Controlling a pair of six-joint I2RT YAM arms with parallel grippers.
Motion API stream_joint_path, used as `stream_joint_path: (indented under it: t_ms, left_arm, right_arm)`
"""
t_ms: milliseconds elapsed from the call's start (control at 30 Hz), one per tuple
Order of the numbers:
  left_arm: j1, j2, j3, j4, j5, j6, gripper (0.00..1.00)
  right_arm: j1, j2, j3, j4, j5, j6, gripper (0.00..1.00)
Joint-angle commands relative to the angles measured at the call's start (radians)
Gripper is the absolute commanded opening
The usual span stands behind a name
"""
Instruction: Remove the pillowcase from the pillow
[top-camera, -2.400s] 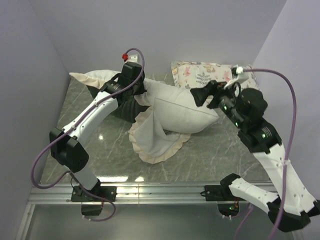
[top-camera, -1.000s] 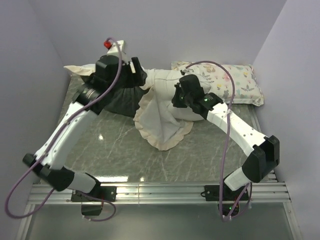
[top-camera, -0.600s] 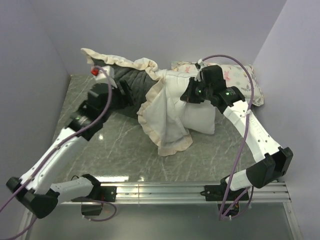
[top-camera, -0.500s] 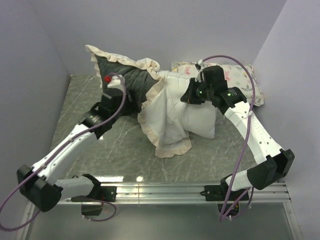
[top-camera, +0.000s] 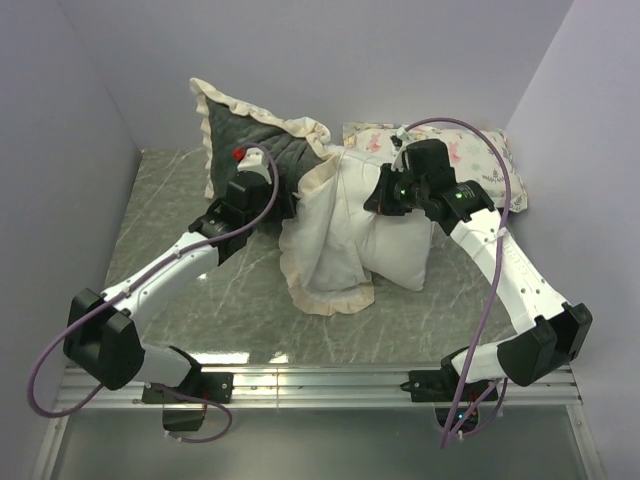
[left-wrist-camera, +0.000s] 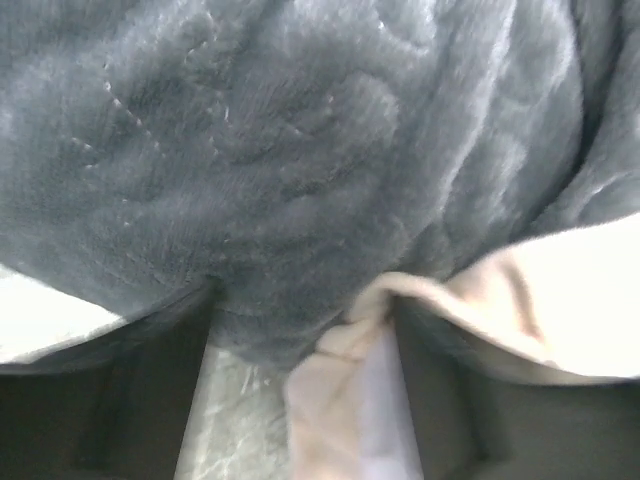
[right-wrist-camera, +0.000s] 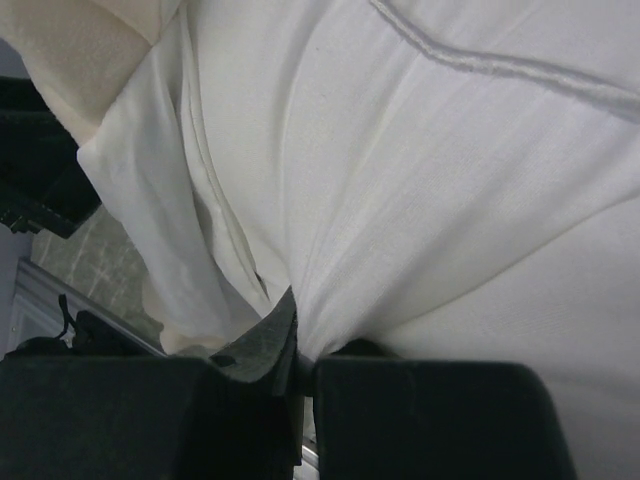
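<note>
Your left arm (top-camera: 170, 265) reaches across the counter (top-camera: 200, 300) to the dark grey pillowcase (top-camera: 255, 140). The closed end of the pillowcase stands up against the back wall (top-camera: 350, 50), with its cream frill (top-camera: 215, 95) along the top edge. Your left jaws are spread wide and pushed up to the grey plush. In the left wrist view the plush fills the frame and a fold of cream frill hangs down between the two fingers (left-wrist-camera: 90, 410). A strip of counter shows beside that fold, so nothing is clamped there.

Your right arm (top-camera: 500, 260) comes in from the right side. Your right jaws are clenched on a pinch of the white pillow (top-camera: 400, 250) near its top. The right wrist view shows the cloth drawn into tight creases that run into the closed fingertips (right-wrist-camera: 420, 420).

The pillow lies on the counter at centre right. Its left part is covered by the pillowcase's white lining (top-camera: 325, 240), which hangs down with the frilled hem to the counter. Behind the right arm, a small pastel print pillow (top-camera: 480, 160) lies against the back wall
</note>
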Motion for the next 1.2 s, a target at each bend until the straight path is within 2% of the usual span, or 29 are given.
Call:
stream_joint_path:
  t_ms: [0,67,100,133,167,233,267,300,467,567,700,833,933,967,1033,1133,1167]
  left_arm:
    - [0.009,0.061,0.09,0.094,-0.039,0.022,0.64]
    - [0.009,0.082,0.108,0.051,-0.079,0.004,0.39]
    - [0.009,0.083,0.114,0.026,-0.107,-0.003,0.14]
    - [0.009,0.079,0.114,-0.007,-0.133,-0.007,0.05]
    - [0.012,0.07,0.118,-0.041,-0.219,-0.025,0.0]
    - [0.029,0.061,0.139,-0.101,-0.304,-0.048,0.0]
    - [0.067,0.053,0.15,-0.183,-0.385,-0.081,0.0]
    - [0.094,0.047,0.156,-0.219,-0.406,-0.096,0.0]
    - [0.294,-0.066,0.157,-0.285,-0.378,-0.098,0.0]
    - [0.317,-0.115,0.205,-0.331,-0.433,-0.075,0.0]
    - [0.317,-0.201,0.291,-0.4,-0.466,-0.043,0.0]
    - [0.312,-0.273,0.344,-0.392,-0.305,0.013,0.0]
    - [0.282,-0.206,0.485,-0.519,-0.295,0.04,0.0]
    - [0.235,-0.174,0.518,-0.538,-0.311,0.051,0.0]
    - [0.176,-0.139,0.591,-0.569,-0.325,0.075,0.0]
    - [0.156,-0.091,0.673,-0.603,-0.279,0.092,0.0]
    - [0.145,-0.057,0.683,-0.606,-0.265,0.097,0.01]
  right_arm:
    - [-0.002,-0.073,0.019,0.125,-0.008,-0.019,0.0]
    - [-0.002,-0.073,0.022,0.116,0.011,-0.025,0.0]
    - [-0.002,-0.075,0.026,0.112,0.026,-0.027,0.0]
    - [-0.002,-0.077,0.029,0.098,0.069,-0.03,0.0]
    - [-0.002,-0.077,0.032,0.092,0.089,-0.034,0.0]
    - [-0.005,-0.078,0.046,0.067,0.158,-0.036,0.0]
    - [-0.008,-0.081,0.051,0.059,0.178,-0.036,0.0]
    - [-0.012,-0.09,0.054,0.047,0.192,-0.034,0.0]
    - [-0.086,-0.136,0.052,0.027,0.219,-0.027,0.0]
    - [-0.124,-0.173,0.051,0.016,0.207,-0.024,0.0]
    - [-0.158,-0.199,0.069,0.003,0.181,-0.016,0.0]
    - [-0.157,-0.21,0.082,0.004,0.121,-0.007,0.0]
    - [-0.155,-0.198,0.095,0.006,0.022,-0.007,0.0]
    - [-0.151,-0.199,0.097,0.01,0.008,-0.005,0.0]
    - [-0.14,-0.19,0.105,0.006,0.025,-0.011,0.0]
    - [-0.134,-0.132,0.115,-0.017,0.012,-0.027,0.0]
    - [-0.126,-0.117,0.074,0.01,0.017,-0.024,0.03]
